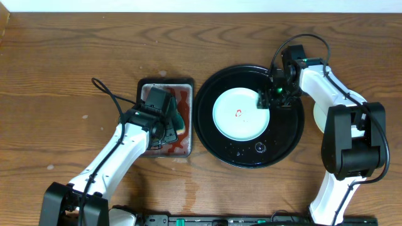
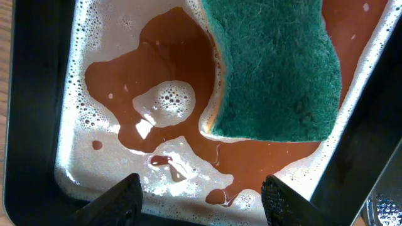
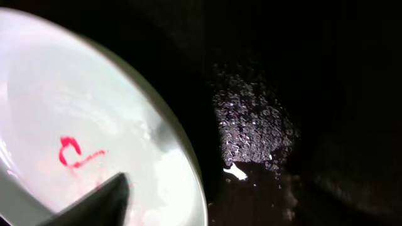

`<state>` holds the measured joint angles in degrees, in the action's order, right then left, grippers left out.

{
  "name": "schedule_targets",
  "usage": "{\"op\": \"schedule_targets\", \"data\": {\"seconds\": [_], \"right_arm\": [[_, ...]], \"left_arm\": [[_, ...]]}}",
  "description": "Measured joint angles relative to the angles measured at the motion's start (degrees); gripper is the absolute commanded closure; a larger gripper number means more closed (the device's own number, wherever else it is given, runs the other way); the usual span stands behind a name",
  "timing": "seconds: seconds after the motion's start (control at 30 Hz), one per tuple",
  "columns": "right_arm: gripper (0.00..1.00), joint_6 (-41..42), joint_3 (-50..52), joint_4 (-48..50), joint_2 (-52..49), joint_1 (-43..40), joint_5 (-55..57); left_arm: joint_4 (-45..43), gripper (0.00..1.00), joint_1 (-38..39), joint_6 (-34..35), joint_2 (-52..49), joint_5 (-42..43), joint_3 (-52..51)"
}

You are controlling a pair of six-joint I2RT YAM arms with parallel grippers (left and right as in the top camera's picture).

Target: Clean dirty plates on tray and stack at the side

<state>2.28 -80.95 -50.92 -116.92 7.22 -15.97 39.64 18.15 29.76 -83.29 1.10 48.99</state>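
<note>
One pale blue-white plate (image 1: 242, 115) with a small red smear (image 3: 75, 154) lies flat in the round black tray (image 1: 213, 135). My right gripper (image 1: 270, 97) sits at the plate's right rim, open. One dark fingertip (image 3: 107, 194) hangs over the plate (image 3: 75, 94); the other is lost against the dark tray (image 3: 326, 75). My left gripper (image 2: 204, 204) stands open over the rectangular pan, nothing between its fingers. The green sponge (image 2: 273, 69) lies ahead of it in the foam.
The black pan (image 1: 143, 85) of reddish soapy liquid sits just left of the tray. A pale plate (image 1: 318, 116) rests on the table right of the tray, mostly hidden by my right arm. Water beads on the tray's front (image 1: 259, 148).
</note>
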Motion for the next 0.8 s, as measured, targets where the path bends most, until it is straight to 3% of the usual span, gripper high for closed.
{"op": "schedule_targets", "data": {"seconds": [0.03,0.07,0.43,0.57,0.8], "right_arm": [[0.80,0.04,0.00,-0.02,0.00,0.00,-0.02],[0.82,-0.04,0.02,-0.02,0.00,0.00,-0.02],[0.85,0.22,1.22,0.20,0.00,0.00,-0.02],[0.99,0.26,3.43,2.14,0.15,-0.02,-0.15],[0.99,0.42,4.74,3.85,0.98,0.15,-1.09]], "left_arm": [[0.00,0.38,0.00,0.00,0.00,0.00,0.00],[0.00,0.38,-0.02,0.00,0.00,0.02,0.00],[0.02,0.38,0.00,0.00,0.00,0.00,0.00],[0.00,0.38,0.00,0.00,0.00,0.00,0.00],[0.00,0.38,-0.02,0.00,0.00,0.00,0.00]]}}
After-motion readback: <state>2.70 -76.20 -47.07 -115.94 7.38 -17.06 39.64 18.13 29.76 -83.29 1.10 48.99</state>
